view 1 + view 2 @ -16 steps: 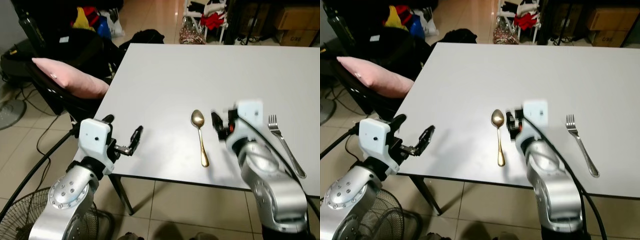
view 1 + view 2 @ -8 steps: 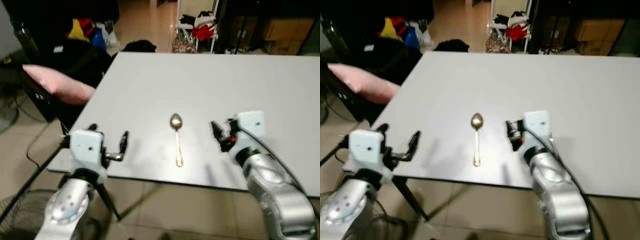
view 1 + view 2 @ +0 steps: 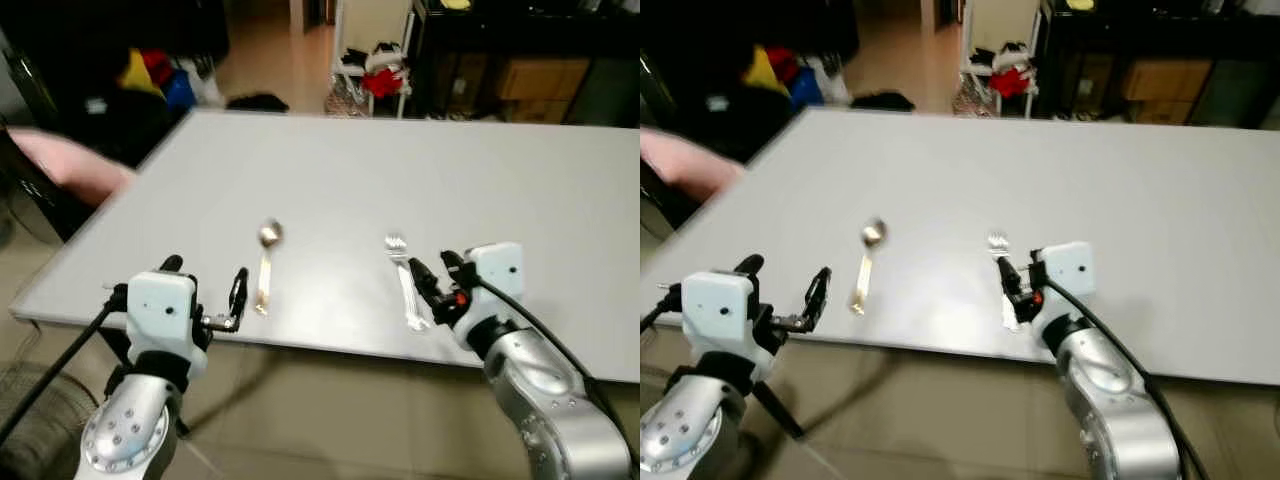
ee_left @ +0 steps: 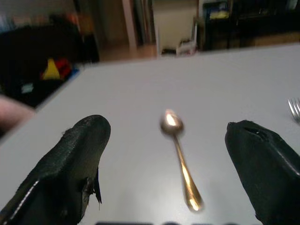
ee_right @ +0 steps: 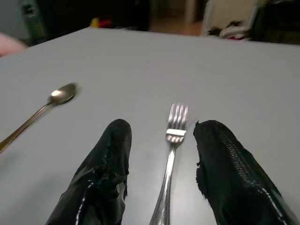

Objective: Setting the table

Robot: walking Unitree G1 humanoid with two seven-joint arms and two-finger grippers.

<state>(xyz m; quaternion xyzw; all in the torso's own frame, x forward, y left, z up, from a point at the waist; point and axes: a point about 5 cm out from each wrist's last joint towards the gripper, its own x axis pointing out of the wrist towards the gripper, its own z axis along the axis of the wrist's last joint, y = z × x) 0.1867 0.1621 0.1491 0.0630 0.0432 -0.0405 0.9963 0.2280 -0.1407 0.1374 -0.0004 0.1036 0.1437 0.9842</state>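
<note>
A gold spoon (image 3: pixel 265 268) and a silver fork (image 3: pixel 404 283) lie side by side near the front edge of the white table (image 3: pixel 400 170), handles toward me. My left gripper (image 3: pixel 206 278) is open at the table's front edge, just left of the spoon's handle. In the left wrist view the spoon (image 4: pixel 178 146) lies ahead between the wide-spread fingers (image 4: pixel 77 157). My right gripper (image 3: pixel 435 273) is open and well above the fork's handle. In the right wrist view the fork (image 5: pixel 172 136) runs between the two fingers (image 5: pixel 105 173), with the spoon (image 5: pixel 49 102) off to one side.
A pink cushion (image 3: pixel 65 165) sits blurred at the table's left side. Beyond the far edge are coloured bags (image 3: pixel 150 78), a white rack with clothes (image 3: pixel 375 75) and cardboard boxes (image 3: pixel 530 75). Tiled floor (image 3: pixel 330 400) lies below the front edge.
The camera has swung, so the whole scene has shifted. My right gripper went from between spoon and fork to over the fork's handle. My left gripper came in from beside the table to the spoon.
</note>
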